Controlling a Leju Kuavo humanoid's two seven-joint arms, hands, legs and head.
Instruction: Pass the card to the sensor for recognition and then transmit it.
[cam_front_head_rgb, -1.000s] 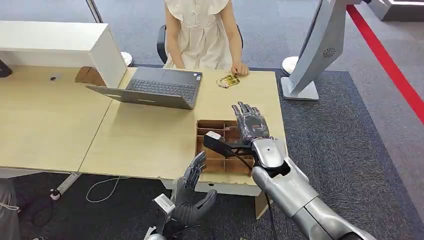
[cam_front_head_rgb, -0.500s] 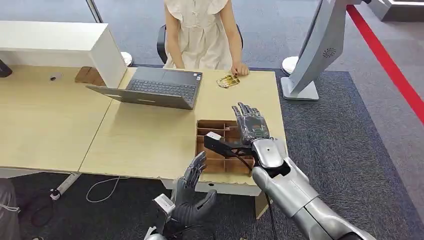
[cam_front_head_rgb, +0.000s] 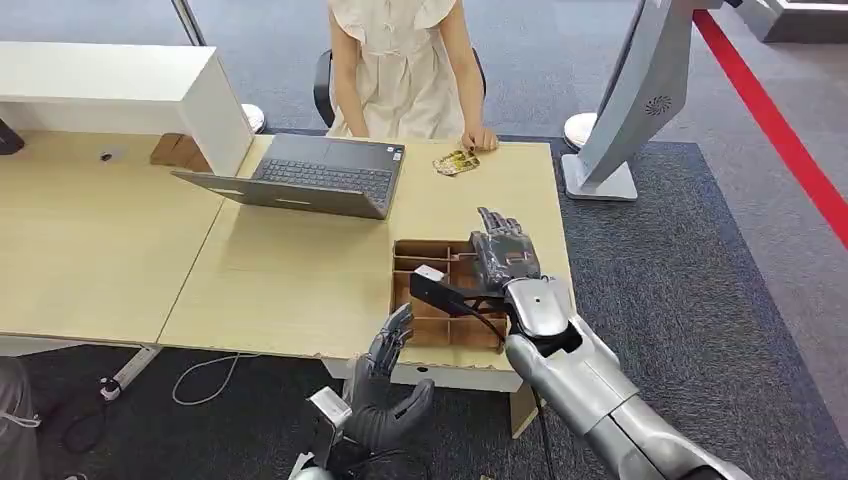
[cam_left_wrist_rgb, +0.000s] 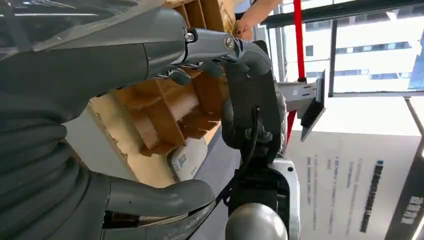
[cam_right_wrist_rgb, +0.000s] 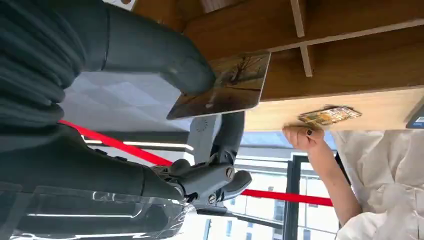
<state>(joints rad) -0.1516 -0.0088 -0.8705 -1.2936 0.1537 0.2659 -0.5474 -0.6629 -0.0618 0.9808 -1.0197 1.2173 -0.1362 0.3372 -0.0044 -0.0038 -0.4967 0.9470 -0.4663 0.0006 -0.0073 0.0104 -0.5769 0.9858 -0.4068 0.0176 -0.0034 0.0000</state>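
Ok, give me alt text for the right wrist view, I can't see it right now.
The right robot hand holds a picture card with its thumb, just over the wooden divided box. Past the box, a person's hand rests on the table edge beside a small stack of cards.

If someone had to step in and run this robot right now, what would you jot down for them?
Right hand: over the cardboard tray, thumb pressing a card against the hand.
Left hand: raised at the table's near edge, open, holding nothing.
More cards lie at the far edge by a person's hand. Laptop open to the left.
Done: a card appears to be picked up.
Left: take it to the sensor, then hand it over. I cannot tell which item is the sensor.
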